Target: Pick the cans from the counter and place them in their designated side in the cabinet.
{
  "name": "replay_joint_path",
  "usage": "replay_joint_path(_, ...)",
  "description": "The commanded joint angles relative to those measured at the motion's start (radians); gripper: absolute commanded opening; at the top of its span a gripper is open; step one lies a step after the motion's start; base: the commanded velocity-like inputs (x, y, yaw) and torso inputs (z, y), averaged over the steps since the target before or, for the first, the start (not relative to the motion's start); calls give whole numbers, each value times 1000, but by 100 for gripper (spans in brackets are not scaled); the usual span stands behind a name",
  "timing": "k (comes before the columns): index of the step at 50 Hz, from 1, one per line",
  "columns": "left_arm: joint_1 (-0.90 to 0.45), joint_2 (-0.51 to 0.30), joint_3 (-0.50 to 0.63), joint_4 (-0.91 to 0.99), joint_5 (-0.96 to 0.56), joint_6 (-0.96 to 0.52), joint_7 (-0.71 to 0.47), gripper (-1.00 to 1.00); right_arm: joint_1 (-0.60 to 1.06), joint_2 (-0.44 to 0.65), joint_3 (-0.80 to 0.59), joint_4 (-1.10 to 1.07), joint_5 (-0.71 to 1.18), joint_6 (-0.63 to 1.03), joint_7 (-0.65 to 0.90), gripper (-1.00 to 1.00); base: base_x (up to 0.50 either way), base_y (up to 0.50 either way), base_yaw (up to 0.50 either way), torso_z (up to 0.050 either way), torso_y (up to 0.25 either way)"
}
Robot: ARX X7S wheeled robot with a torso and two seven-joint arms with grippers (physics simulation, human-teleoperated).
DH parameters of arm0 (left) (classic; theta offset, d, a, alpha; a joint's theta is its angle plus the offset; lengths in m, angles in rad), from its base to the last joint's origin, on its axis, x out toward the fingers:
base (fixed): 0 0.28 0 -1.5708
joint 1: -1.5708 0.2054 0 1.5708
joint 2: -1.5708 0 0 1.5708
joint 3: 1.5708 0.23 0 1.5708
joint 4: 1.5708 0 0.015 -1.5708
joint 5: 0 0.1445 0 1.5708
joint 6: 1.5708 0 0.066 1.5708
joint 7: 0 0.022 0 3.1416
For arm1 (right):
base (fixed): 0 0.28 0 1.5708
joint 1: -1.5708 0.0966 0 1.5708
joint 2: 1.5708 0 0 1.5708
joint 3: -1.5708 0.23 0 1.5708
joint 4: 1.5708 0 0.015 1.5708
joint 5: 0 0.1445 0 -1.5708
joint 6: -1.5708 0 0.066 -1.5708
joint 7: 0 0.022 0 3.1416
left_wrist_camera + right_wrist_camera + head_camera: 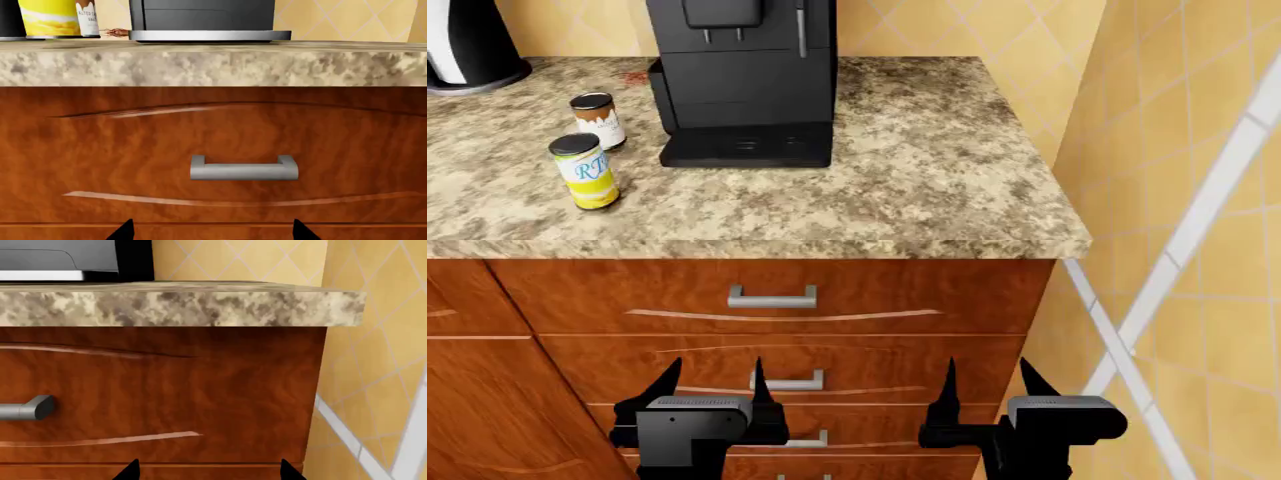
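Note:
Two cans stand on the speckled counter [868,190] at its left part. The yellow can [585,171] with a white label is nearer the front edge; the white-and-brown can [598,120] is behind it, beside the coffee machine. Both also show in the left wrist view, the yellow can [50,18] and the white-and-brown can [87,18], above the counter edge [213,67]. My left gripper [711,385] and right gripper [988,385] hang low in front of the drawers, both open and holding nothing, well below the cans. The cabinet is in view.
A black coffee machine [745,80] stands on the counter to the right of the cans. A black-and-white kettle [467,45] is at the back left. Wooden drawer fronts with metal handles [771,297] face the grippers. A tiled wall [1188,200] closes the right side.

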State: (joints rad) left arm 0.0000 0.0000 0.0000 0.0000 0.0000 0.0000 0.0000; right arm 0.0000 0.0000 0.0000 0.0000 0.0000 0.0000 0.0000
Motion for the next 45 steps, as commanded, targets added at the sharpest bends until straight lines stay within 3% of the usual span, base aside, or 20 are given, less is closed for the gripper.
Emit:
replay_joint_path(1,1,-16,20,4,-15,-4,-17,100,1,16,-20,0,15,0,19,100,0,0,0,0,0)
replay_joint_path(12,13,-58,53,190,-55,-133,-52,100,17,57,-68,-127,37,101,48,100,0,0,0,0,0)
replay_joint_path(21,-70,-113,19,532,-115,-464,-66,100,96,97,-71,-406,113,408,27,100,0,0,0,0,0)
replay_joint_path(28,-186,-156,-40,686,-184,-695,-70,100,203,150,-96,-569,142,607,2,100,62,95,0,0,0)
replay_joint_path(45,-304,-212,-133,906,-287,-961,-81,100,254,185,-75,-719,206,678,-20,100,202,496,0,0,0)
